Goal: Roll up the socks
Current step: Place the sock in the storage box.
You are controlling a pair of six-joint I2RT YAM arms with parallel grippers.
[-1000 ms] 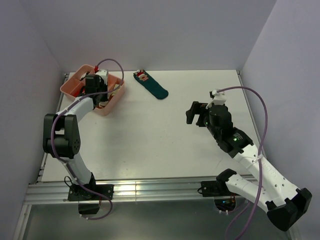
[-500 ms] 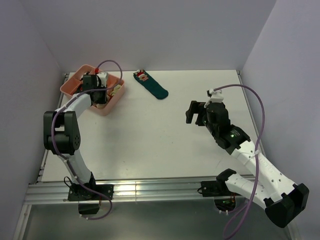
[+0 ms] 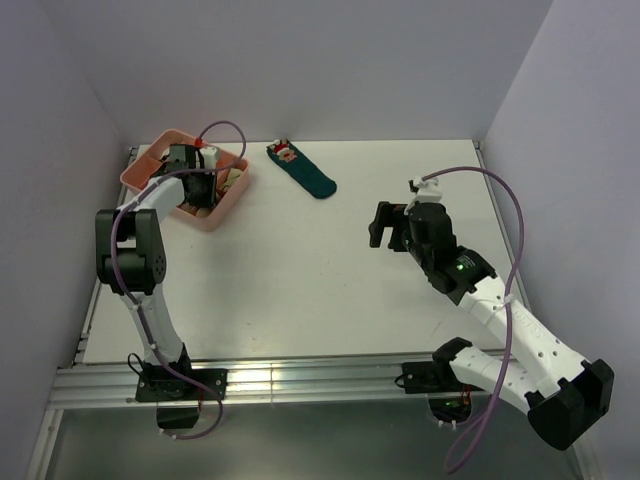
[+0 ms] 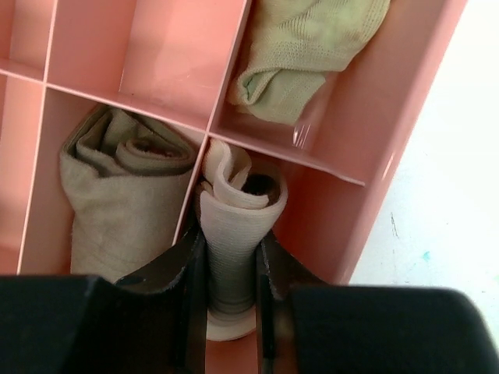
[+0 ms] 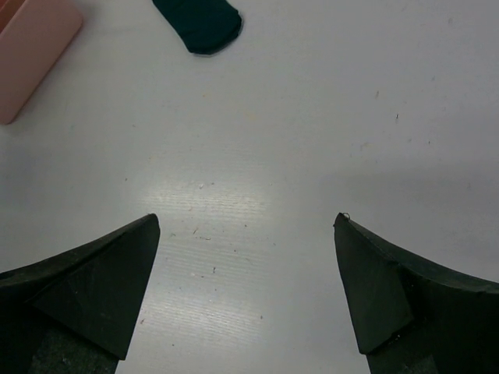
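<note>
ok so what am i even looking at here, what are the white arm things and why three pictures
These are two robot arms bolted to the near edge of a white table. One picture looks down from above and behind them. The other two come from a camera on each wrist, so the dark shapes at the bottom are that arm's own pincer. The left pincer reaches into a pink divided tray and is closed on a rolled cream sock in one compartment. A rolled tan sock sits in the compartment beside it, a pale sock in another. The right pincer is open, holding nothing, above bare table. A dark teal sock lies flat near the back.
</note>
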